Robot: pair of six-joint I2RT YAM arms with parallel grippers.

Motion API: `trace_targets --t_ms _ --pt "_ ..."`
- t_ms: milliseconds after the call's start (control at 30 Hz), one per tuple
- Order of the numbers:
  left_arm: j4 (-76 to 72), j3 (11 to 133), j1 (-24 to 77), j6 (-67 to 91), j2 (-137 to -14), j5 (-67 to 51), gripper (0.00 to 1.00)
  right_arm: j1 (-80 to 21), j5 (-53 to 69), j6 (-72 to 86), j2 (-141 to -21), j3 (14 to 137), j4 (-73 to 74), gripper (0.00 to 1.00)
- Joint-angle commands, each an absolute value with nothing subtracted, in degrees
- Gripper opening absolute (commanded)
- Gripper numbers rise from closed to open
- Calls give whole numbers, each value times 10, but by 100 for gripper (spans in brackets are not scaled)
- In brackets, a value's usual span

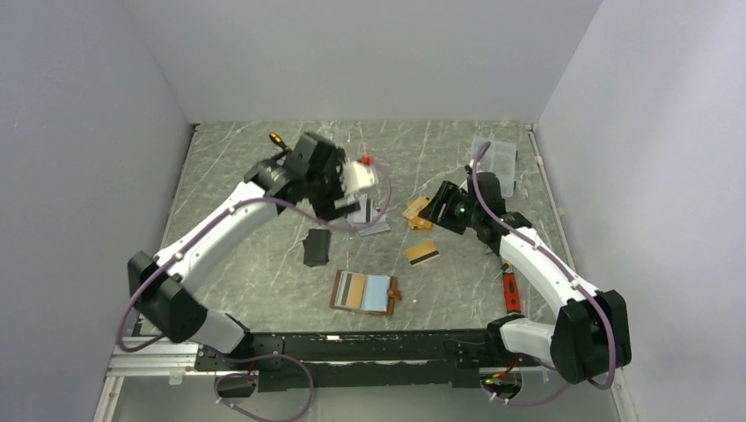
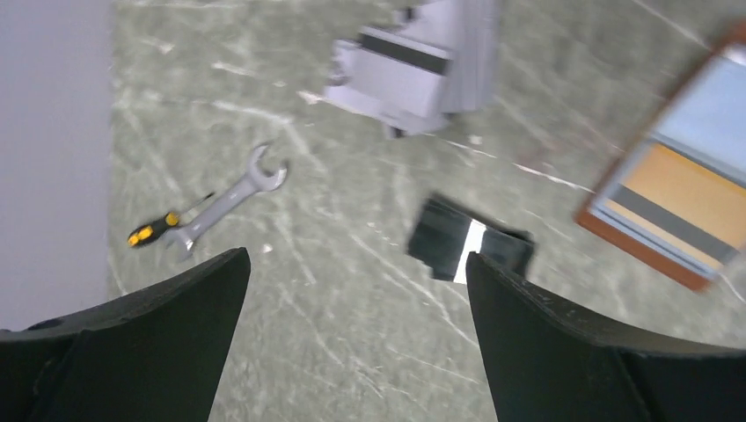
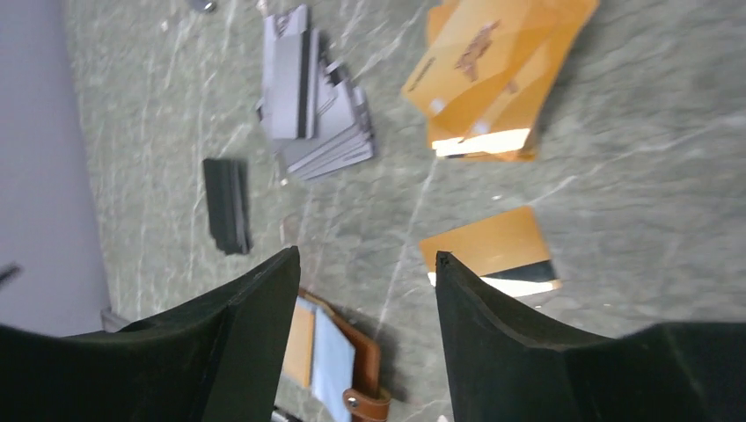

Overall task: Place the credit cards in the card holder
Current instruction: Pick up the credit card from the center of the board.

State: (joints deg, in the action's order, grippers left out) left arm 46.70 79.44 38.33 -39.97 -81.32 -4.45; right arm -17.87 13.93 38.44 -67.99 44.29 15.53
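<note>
Credit cards are lying in four loose groups on the grey-green marbled table (image 1: 264, 264): a fanned pile of gold-orange plastic cards (image 3: 493, 70), a stack of silver-grey striped cards, a small stack of black cards, and a single gold-orange card with a dark magnetic stripe (image 3: 486, 251) sitting apart from the piles, nearer the wallet. The tan-brown leather card holder (image 1: 363, 292) is lying open and flat near the arms' bases. One of its pale clear sleeves is showing an orange panel with a dark band, which is probably a card already seated.

The right gripper (image 3: 365, 255) is hovering above the table with its jaws parted and gripping nothing. The single gold card is lying just to one side of the gap rather than under it. The left gripper (image 2: 354, 259) is hanging with its jaws spread wide and is also gripping nothing. In its wrist view it is looking down on the small stack of black cards, with the silver stack beyond.

The step in hand is looking like the reach for the next card, most likely the lone gold one. A thin card lying flat offers little edge to pinch. So the next move is calling for the right fingers to centre over it, descend until they are touching the table, then catch opposite edges before carrying it to an open sleeve.
</note>
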Motion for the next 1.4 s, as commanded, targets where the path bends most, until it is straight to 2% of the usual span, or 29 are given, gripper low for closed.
trace_targets --t_ms 0,100,167,267,333,367,433,500,600,733,900,1100,1200,1367 --pt "498 893 303 -338 -893 -36 99 -145 101 352 -690 473 176 63" --pt "570 969 275 -343 -955 -98 99 -116 107 348 -706 472 166 69" --pt "564 993 270 -334 -969 -116 99 -98 112 348 -727 477 162 70" --pt "462 970 269 -305 -943 -94 99 -81 124 353 -756 481 140 68" --pt "350 904 258 -236 -920 -56 99 -74 134 355 -771 482 121 67" --pt "303 871 246 -208 -925 -80 100 -73 135 355 -779 487 116 66" --pt "344 908 239 -202 -985 -190 99 -70 134 348 -800 504 117 65" --pt "392 986 249 -191 -1048 -224 99 -69 128 344 -815 518 118 61" --pt "332 998 263 -123 -1096 -277 98 -67 134 349 -828 519 89 51" --pt "305 1058 286 -45 -1183 -369 90 -67 139 363 -862 526 62 37" --pt "305 1135 317 13 -1283 -428 90 -68 149 359 -909 551 46 37" --pt "289 1163 344 40 -1339 -408 81 -67 157 353 -953 584 40 36" --pt "282 1162 348 58 -1358 -407 76 -68 162 357 -972 593 30 34" --pt "267 1144 347 55 -1366 -396 74 -68 172 361 -998 593 20 23"
